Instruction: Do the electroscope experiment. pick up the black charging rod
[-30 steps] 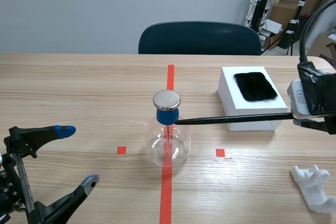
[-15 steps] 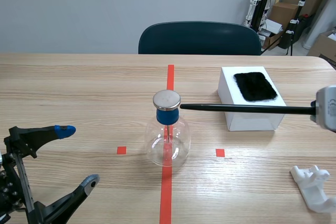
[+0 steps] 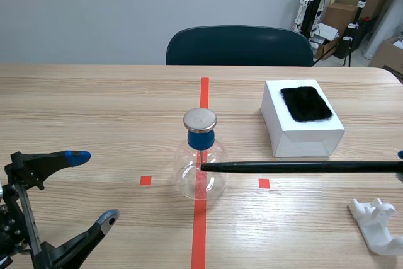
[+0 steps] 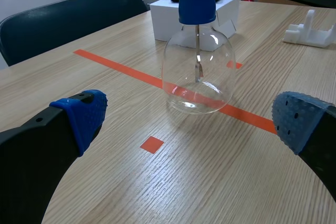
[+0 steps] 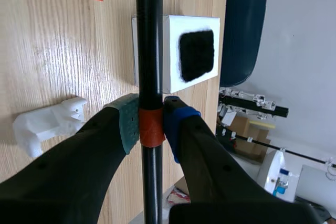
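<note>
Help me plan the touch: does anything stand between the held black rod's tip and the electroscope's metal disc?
Nothing separate shows. The right gripper is shut on the black charging rod. In the scene view its tip overlaps the electroscope's glass bulb, lower than the metal disc.

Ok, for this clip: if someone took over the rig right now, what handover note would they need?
The left gripper is open, low at the near left, holding nothing.
The right gripper is shut on the black rod at its red band.
The rod is level above the table, its tip by the bulb of the glass flask, below the metal disc; whether they touch cannot be told.
The white box with the black fur pad sits behind the rod.
Done: rod picked up. Left: probably charging it on the fur, then bringing it to the disc.
</note>
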`<state>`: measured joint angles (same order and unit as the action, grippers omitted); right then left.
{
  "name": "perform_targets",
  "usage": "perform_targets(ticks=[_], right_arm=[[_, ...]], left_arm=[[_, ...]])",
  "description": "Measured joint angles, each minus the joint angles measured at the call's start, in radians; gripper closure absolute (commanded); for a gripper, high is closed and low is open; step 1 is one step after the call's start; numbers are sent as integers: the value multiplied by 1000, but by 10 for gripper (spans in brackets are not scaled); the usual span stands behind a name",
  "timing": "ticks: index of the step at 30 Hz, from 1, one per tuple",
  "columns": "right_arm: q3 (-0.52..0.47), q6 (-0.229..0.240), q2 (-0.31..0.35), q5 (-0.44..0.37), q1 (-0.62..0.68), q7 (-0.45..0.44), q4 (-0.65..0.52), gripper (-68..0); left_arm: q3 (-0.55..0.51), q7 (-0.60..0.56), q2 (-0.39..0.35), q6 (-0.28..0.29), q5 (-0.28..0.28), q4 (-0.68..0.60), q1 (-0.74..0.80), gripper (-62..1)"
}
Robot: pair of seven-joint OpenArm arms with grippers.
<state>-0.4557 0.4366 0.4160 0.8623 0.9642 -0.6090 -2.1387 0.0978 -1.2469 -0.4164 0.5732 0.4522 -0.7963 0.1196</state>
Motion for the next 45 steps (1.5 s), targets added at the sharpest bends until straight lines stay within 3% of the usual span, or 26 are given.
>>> perform_targets(ticks=[5,8,20,45], right_arm=[[-60,-119,-127,47,90,-151,-2,-6],[-89,-153,-192,47,118,-210,-2,-6],[-95,-153,-242,47,114,-221,-2,-6],[-95,-153,-241,47,114,-220,-2,-6]], left_arm=[[0,0,0,0,0,0,0,-623],[0,0,0,0,0,0,0,-623],[0,0,0,0,0,0,0,-623],[0,0,0,0,0,0,0,-623]])
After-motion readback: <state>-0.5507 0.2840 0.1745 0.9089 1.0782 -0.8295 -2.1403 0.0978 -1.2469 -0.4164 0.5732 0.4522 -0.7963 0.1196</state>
